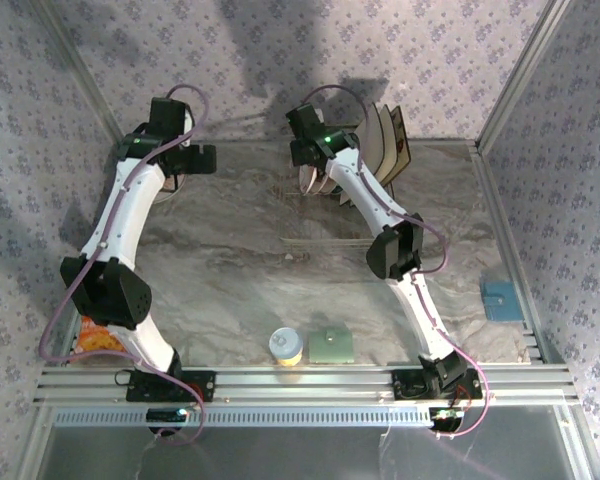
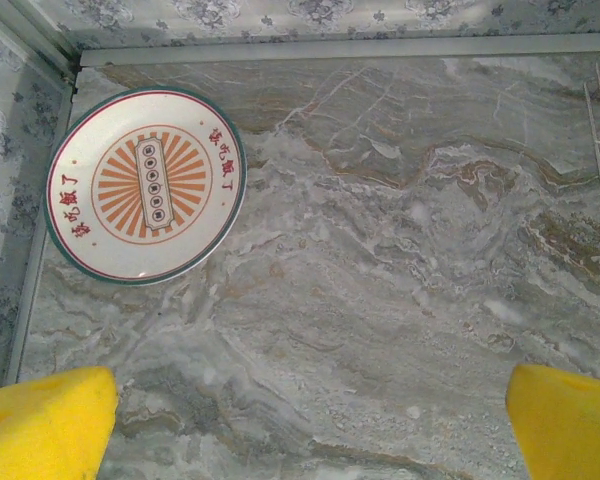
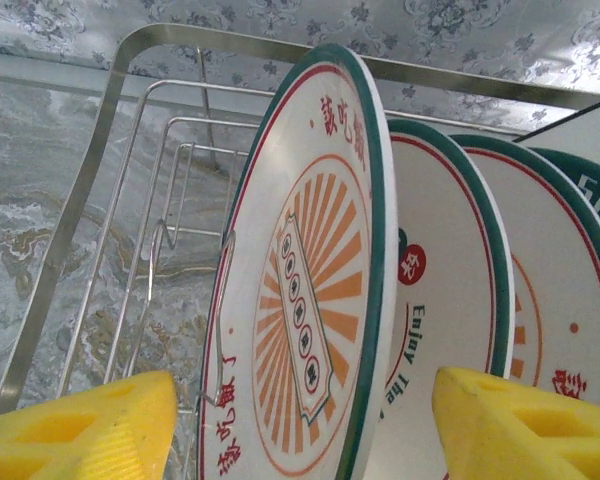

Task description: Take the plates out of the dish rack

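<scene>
Top external: right arm (image 1: 365, 190) over dish rack (image 1: 312, 240) (cup (image 1: 286, 346), green pad (image 1: 330, 346) nearer).

One flat round plate (image 2: 145, 185); four racked round plates (image 3: 310, 300); one dish rack (image 3: 220, 38); one green pad (image 1: 330, 346).

Enclosed by walls (image 1: 430, 50) of pale lilac floral print, joined at slim metal corner posts (image 1: 512, 90). Floored with a grey-brown marbled tabletop (image 1: 230, 280), edged at the front by silver aluminium rails (image 1: 310, 380). Lit softly from above.
</scene>
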`<state>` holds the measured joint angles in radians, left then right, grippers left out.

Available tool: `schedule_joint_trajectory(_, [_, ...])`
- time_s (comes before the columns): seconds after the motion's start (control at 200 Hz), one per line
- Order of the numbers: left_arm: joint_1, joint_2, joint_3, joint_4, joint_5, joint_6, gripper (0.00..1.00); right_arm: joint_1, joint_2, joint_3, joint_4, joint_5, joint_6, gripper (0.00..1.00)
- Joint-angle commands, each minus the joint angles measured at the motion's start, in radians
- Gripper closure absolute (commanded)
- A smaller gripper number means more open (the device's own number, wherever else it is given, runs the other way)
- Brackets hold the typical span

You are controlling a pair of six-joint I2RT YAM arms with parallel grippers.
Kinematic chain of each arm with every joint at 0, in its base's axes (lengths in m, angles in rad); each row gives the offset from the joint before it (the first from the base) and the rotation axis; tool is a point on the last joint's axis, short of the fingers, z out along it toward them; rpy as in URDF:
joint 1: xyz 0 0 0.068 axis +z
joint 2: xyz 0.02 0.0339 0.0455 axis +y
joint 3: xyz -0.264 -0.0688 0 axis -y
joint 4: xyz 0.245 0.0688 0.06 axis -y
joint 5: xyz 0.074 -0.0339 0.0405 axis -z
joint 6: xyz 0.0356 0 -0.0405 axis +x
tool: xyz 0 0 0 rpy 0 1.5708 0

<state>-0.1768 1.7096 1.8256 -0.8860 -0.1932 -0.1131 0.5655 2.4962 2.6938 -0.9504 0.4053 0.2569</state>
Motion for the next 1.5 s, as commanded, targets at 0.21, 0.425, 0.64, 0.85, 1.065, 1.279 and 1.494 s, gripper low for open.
schedule_joint_trajectory(0.21, [0.002, -0.026, -0.024, 0.043, 0.025, 0.007, 0.01, 0.0, 0.046, 0.035, 0.059, 0.021, 0.019, 0.42])
schedule_joint_trajectory(0.425, [0.002, -0.036, -0.052, 0.061, 0.026, 0.004, 0.01, -0.001, 0.056, 0.035, 0.061, 0.017, 0.031, 0.54])
schedule_joint_trajectory(0.64, [0.001, -0.041, -0.069, 0.072, 0.025, 0.004, 0.01, 0.001, 0.058, 0.034, 0.055, 0.01, 0.049, 0.7])
schedule_joint_trajectory(0.85, [0.002, -0.036, -0.071, 0.078, 0.026, 0.004, 0.01, 0.002, 0.059, 0.032, 0.056, 0.006, 0.053, 0.77])
schedule_joint_trajectory(1.065, [0.002, -0.038, -0.074, 0.081, 0.029, 0.003, 0.01, 0.008, 0.059, 0.032, 0.056, 0.016, 0.057, 0.82])
schedule_joint_trajectory(1.279, [0.002, -0.042, -0.075, 0.084, 0.029, 0.002, 0.01, 0.011, 0.055, 0.034, 0.055, 0.021, 0.086, 0.94])
schedule_joint_trajectory(1.494, [0.001, -0.045, -0.078, 0.082, 0.028, 0.001, 0.01, 0.016, 0.048, 0.034, 0.06, 0.042, 0.105, 1.0])
